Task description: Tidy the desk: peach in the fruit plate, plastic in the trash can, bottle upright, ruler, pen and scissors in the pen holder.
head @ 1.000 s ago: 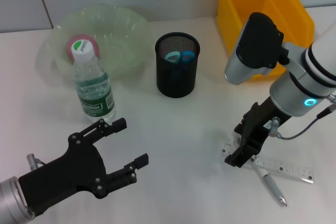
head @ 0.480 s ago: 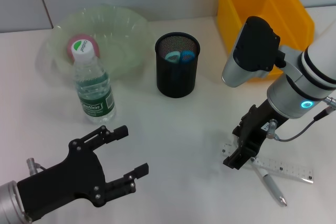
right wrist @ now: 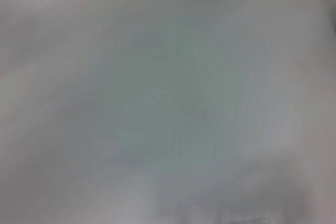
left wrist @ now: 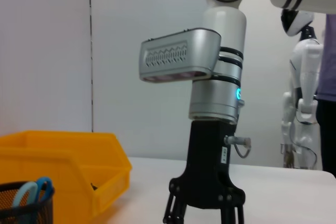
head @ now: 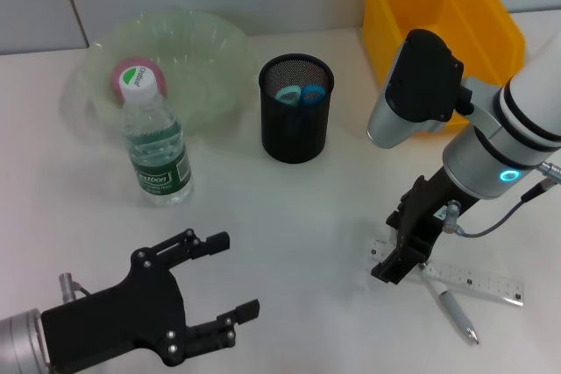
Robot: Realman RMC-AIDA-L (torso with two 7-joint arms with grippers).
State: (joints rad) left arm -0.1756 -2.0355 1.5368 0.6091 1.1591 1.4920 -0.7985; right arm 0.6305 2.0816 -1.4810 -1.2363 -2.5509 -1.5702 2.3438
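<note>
Ruler point(head: 478, 279): clear, thin and flat on the surface, directly under the right gripper point(head: 396, 262) jaws; they stand apart. Likely light, stiff, slippery; best pinched across its edges. Left gripper point(head: 223, 276) jaws apart, moving.

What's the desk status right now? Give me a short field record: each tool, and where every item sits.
left tool: open, empty, hovering over bare desk at the near left
right tool: down at the ruler's end, open, empty
ruler: flat on desk
pen: flat on desk, crossing under the ruler
scissors: in pen holder
bottle: upright, capped
peach: in fruit plate
trash can: yellow bin, far right
</note>
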